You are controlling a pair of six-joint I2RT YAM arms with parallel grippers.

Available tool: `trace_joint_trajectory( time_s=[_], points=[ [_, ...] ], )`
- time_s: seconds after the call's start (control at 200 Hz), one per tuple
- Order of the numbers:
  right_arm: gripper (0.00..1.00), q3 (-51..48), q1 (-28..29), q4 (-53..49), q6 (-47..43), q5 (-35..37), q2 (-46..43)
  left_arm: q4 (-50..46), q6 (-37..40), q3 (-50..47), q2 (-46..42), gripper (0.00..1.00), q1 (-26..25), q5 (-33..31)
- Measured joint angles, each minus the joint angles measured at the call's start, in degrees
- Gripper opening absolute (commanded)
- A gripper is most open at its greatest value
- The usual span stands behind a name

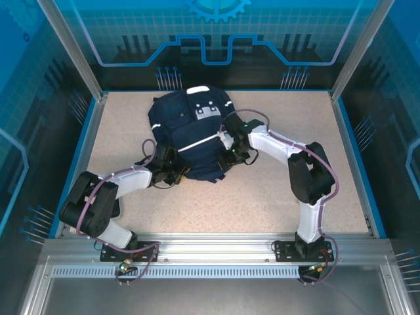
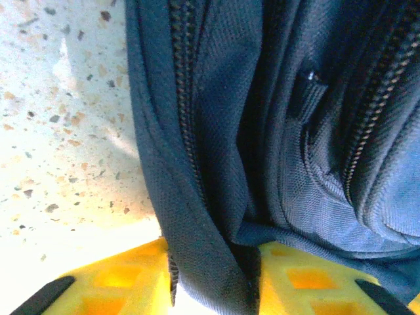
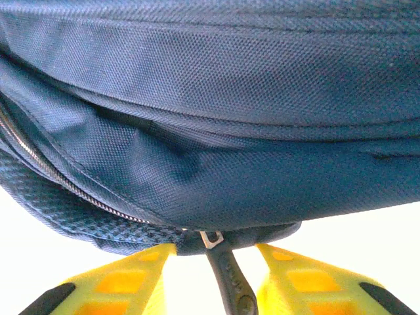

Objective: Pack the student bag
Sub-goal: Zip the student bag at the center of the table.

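The student bag [image 1: 187,128], navy with white stripes and a pale patch near its top, lies in the middle of the table. My left gripper [image 1: 172,167] is at its near left corner. In the left wrist view, that gripper [image 2: 213,266] is closing on a thick fold of the bag's fabric [image 2: 203,236] beside a zipper line. My right gripper [image 1: 231,152] is at the bag's right side. In the right wrist view, its yellow fingers [image 3: 131,279] stand apart, and a dark zipper pull [image 3: 231,285] hangs between them without touching either one. The bag's edge [image 3: 197,170] rests at the fingertips.
The speckled tabletop [image 1: 275,197] is ringed by a blue rim and metal frame posts. Both arms curve in from the near rail, the left arm [image 1: 98,197] low at the left and the right arm [image 1: 308,177] bent at the right.
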Motion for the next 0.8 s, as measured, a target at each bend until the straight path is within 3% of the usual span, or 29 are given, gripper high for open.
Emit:
trace_joint_trajectory(
  time_s=[0.14,0.31,0.8],
  points=[
    [0.15,0.0,0.1,-0.3,-0.4,1.1,0.0,-0.3,0.9,0.0,0.0,0.14,0.0,-0.2],
    [0.07,-0.1,0.7,-0.3,0.0,3.7,-0.1,-0.4,1.5,0.0,-0.1,0.0,0.1,-0.2],
    [0.02,0.0,-3.1,0.1,5.0,12.0,-1.7,-6.2,8.4,-2.6,-10.2,0.0,6.3,0.3]
  ],
)
